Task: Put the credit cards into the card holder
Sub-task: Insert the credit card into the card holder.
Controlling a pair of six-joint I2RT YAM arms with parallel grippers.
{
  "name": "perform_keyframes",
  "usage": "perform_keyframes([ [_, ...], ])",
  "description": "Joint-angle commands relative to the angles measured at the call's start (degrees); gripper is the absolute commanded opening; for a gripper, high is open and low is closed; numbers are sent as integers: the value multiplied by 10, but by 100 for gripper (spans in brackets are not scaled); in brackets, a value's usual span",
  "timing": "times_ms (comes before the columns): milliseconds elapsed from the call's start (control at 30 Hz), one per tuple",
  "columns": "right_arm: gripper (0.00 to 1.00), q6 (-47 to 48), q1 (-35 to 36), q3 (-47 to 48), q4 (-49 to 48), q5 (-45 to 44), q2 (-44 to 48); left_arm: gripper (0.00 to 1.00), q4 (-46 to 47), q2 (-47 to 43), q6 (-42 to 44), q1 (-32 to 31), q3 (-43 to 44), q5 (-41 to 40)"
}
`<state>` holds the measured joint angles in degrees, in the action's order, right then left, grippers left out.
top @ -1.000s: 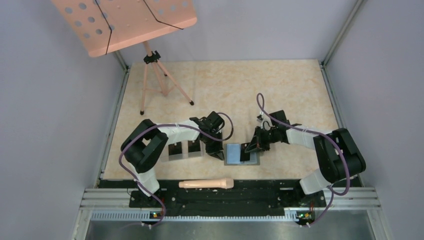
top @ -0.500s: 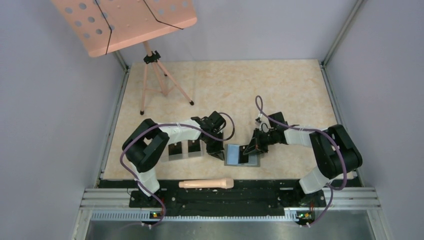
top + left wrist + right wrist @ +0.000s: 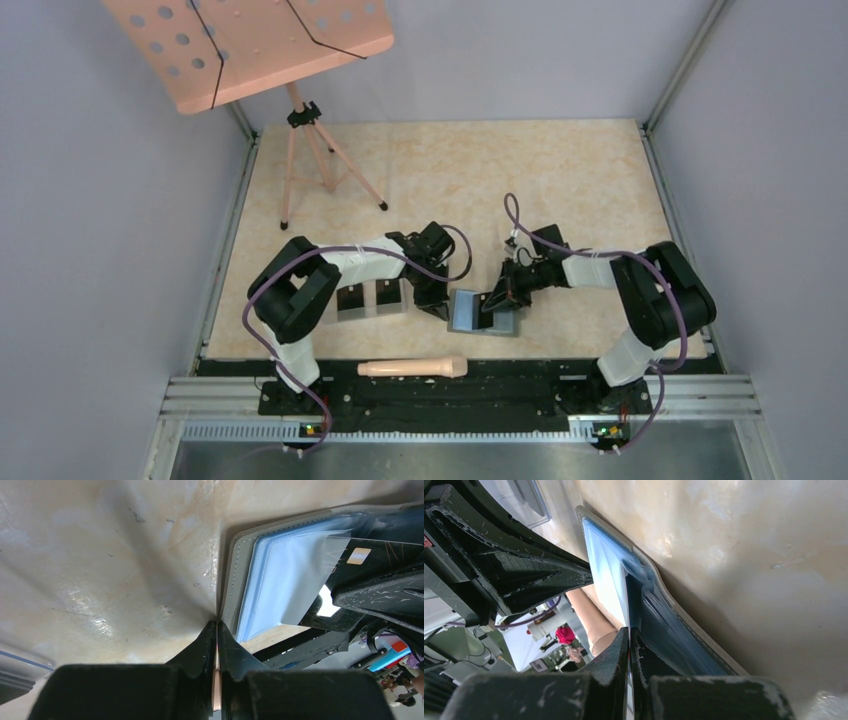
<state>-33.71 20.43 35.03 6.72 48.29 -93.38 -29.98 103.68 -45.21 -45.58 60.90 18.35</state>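
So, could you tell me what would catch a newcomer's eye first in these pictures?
Both arms meet over the open gray card holder at the near middle, the right tool holding a black credit card at its pocket while the left tool is shut beside its left edge. A big pink music stand looms at the far left.

There is one card holder (image 3: 463,312), one credit card (image 3: 385,555) clearly seen, two small boxes (image 3: 352,301) (image 3: 389,298) possibly holding more, one music stand (image 3: 250,45), one pale stick (image 3: 412,368).

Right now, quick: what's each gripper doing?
Left gripper: jaws shut beside the card holder edge; grip cannot be told.
Right gripper: jaws shut on a credit card.
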Motion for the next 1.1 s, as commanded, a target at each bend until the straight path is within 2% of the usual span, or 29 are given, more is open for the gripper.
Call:
perform_keyframes([
  [0,0,-25,23,8,-38,-8,3,9,4,18,7,-8,9,-19],
  [233,0,-56,37,10,-75,-16,2,0,4,20,6,-8,9,-19],
  [333,4,-37,43,28,-34,-32,-3,0,3,20,6,-8,11,-19],
  [533,27,24,53,94,116,-117,11,0,3,18,6,-8,9,-22],
  [700,47,49,85,149,191,-174,17,0,7,22,3,-8,12,-19],
  [800,55,56,106,172,228,-211,15,0,10,22,1,-7,12,-18],
  [1067,67,84,141,210,299,-303,19,0,8,23,1,-8,12,-17],
])
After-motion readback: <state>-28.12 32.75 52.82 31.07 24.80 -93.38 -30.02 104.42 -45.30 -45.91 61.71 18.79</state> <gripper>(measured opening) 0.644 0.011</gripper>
